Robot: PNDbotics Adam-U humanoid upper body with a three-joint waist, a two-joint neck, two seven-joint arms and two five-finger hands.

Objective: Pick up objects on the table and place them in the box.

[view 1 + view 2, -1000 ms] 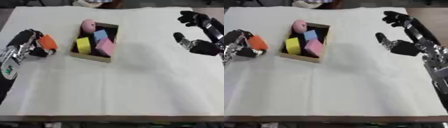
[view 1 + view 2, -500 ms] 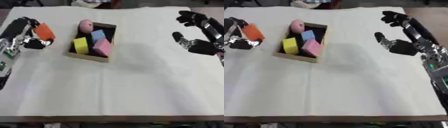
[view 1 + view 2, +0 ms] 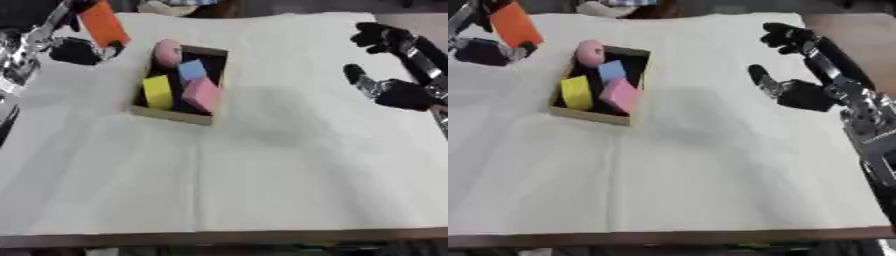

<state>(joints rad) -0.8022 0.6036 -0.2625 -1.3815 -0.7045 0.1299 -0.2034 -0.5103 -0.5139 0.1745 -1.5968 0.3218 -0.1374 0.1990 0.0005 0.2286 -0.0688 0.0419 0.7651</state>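
- Left eye view: white-clothed table (image 3: pixel 262 175), bare apart from the cardboard box (image 3: pixel 175 114).
- Box holds yellow (image 3: pixel 157 92), pink (image 3: pixel 201 94), blue blocks (image 3: pixel 192 70) and a pink egg shape (image 3: pixel 167 51).
- Right hand (image 3: pixel 395 90) idles, fingers relaxed.
- Left hand (image 3: pixel 74 47) grips the orange block (image 3: pixel 104 22) above the far-left corner; the crowded box could leave it perched on the rim.

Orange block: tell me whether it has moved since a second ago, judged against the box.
Yes. The orange block, held in the left hand, has gone from beside the box's near left corner to up past its far left corner.
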